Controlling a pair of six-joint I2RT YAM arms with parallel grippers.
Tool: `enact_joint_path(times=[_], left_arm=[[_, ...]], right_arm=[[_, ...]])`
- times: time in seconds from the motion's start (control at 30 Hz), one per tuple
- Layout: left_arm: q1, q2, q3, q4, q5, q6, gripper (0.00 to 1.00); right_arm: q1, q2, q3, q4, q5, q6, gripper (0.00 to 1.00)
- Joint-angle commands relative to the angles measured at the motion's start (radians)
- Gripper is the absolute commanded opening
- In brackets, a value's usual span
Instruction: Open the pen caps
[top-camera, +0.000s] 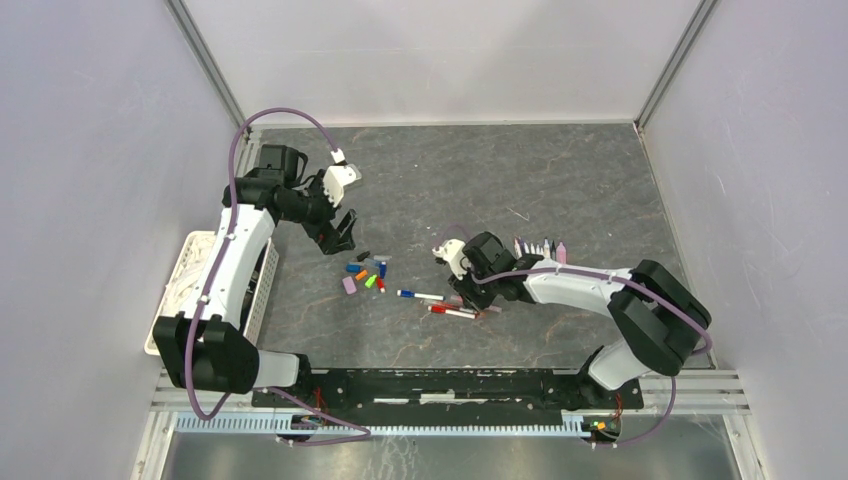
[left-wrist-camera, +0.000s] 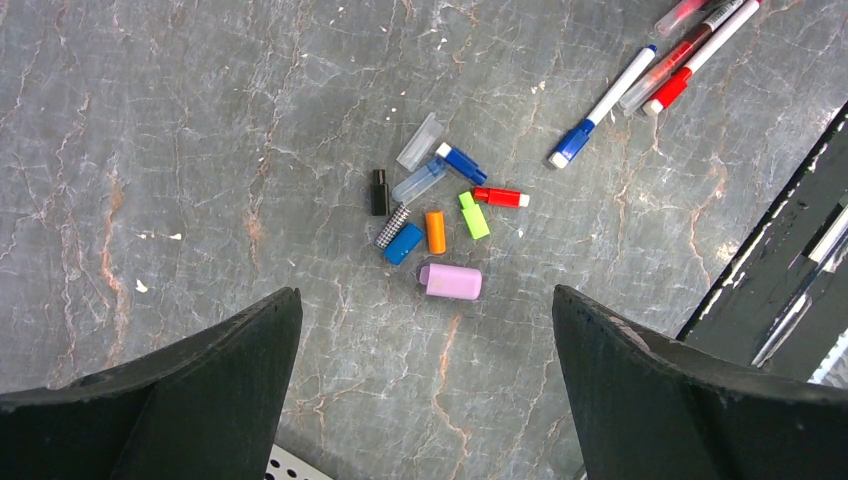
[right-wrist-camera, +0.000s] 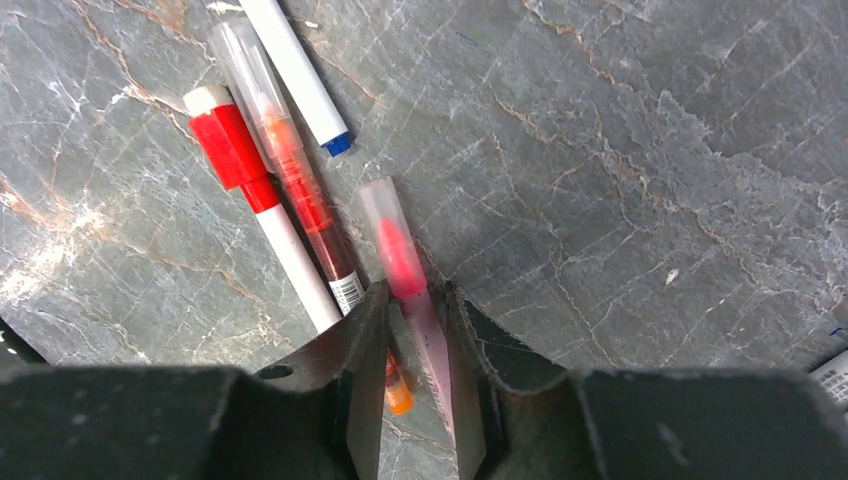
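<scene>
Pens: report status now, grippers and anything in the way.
Left gripper open, above loose caps. Right gripper part open around pink pen, clear cap on. Two red pens lying alongside, close to the fingers.

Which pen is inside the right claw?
The pink pen with the frosted clear cap: the right claw is part open around its barrel; the other pens lie free.

tabletop (top-camera: 560, 180): grey, veined | caps (top-camera: 365, 275): loose cluster left of centre; lilac, blue, orange, green, red, black, clear; some touching | pens (top-camera: 440, 303): blue-capped and red ones lying right of caps, toward near edge | pink pen (right-wrist-camera: 400, 260): beside them | pen row (top-camera: 540, 246): right of centre
</scene>
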Motion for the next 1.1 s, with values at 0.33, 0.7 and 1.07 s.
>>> enact_joint_path(times=[0.33,0.7,1.07], left_arm=[[0.004,-0.003,0.048,-0.08,0.041,0.048,1.0],[0.007,-0.093,0.039,0.107,-0.067,-0.044,1.0],[-0.167,-0.131,-0.137,-0.043,0.148,0.259,1.0]], right_arm=[[-0.067,-0.13,-0.14,0.033,0.054,0.049,0.37],[-0.087,-0.151,-0.09,0.036,0.023,0.062,0.0],[-0.091,0.042,0.304,-0.106,-0.618,0.124,0.0]])
